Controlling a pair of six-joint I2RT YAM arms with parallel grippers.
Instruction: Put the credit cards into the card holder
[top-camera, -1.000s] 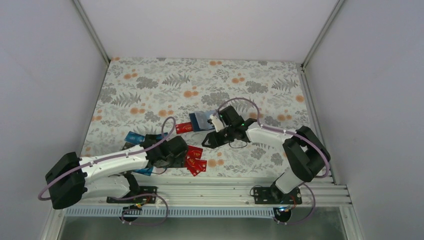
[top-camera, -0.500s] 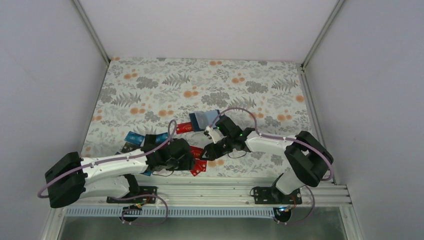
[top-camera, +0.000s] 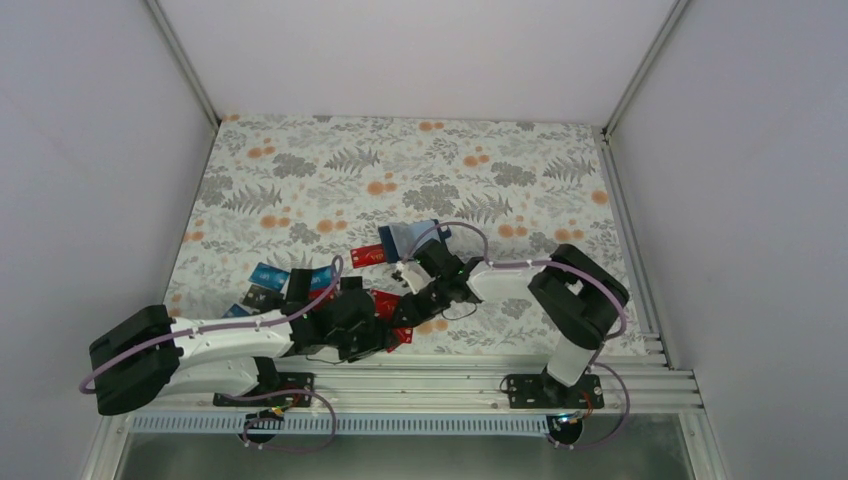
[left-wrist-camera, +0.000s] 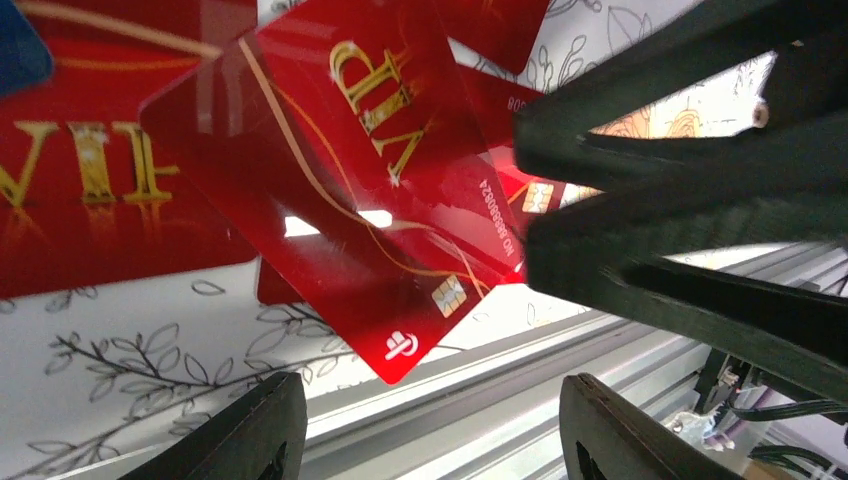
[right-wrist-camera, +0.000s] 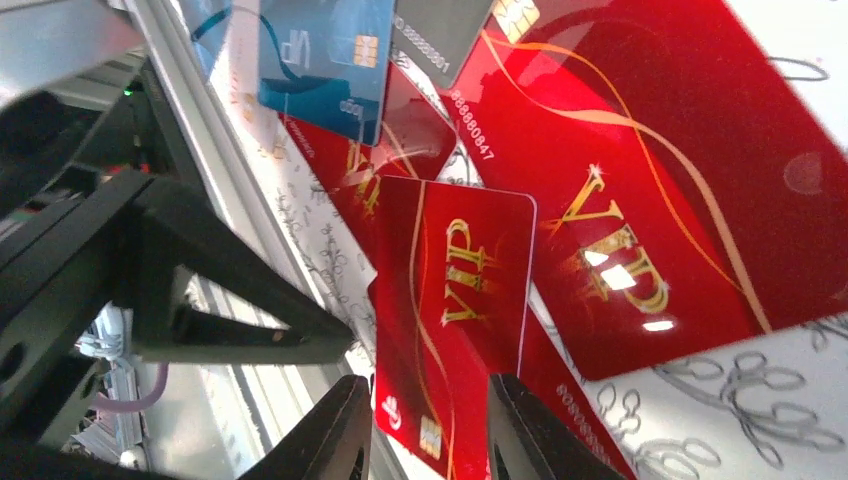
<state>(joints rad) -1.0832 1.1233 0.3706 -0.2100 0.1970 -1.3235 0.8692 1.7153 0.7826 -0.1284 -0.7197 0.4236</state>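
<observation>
On the floral table (top-camera: 300, 170) the card holder (top-camera: 412, 237) lies open at mid-table with no card visibly in it. The credit cards (top-camera: 388, 300) lie scattered near the front edge, so nearly all the work looks undone. The left gripper (left-wrist-camera: 432, 385) gapes wide and empty. The right gripper (right-wrist-camera: 428, 385) stands narrow astride a red VIP card (right-wrist-camera: 455, 290); whether it grips is unclear.

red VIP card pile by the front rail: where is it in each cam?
Top external: red cards low centre, just in from the metal rail at the table's near edge.
Left wrist: red cards fill the upper left and centre; rail runs below them.
Right wrist: red cards at centre and right; rail at lower left.
Shared landmark: the rail.
</observation>
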